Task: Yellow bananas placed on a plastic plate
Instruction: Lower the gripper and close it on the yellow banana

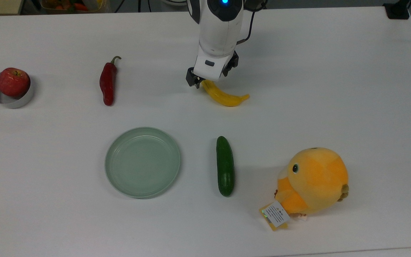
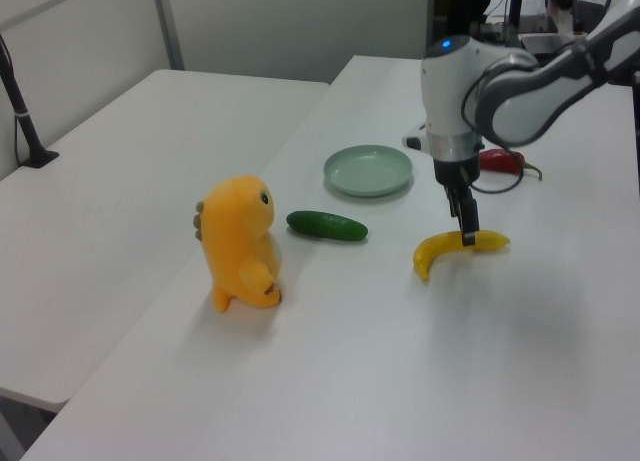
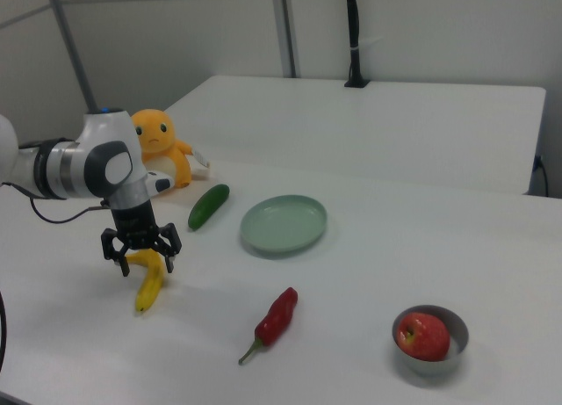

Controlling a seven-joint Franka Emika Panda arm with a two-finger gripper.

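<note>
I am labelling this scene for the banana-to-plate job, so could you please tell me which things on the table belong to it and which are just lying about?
Part of the job:
- banana
- plastic plate
- gripper, open, straddling the banana

Just lying about:
- cucumber
- chili pepper
- apple in the grey metal dish
- orange plush toy
</note>
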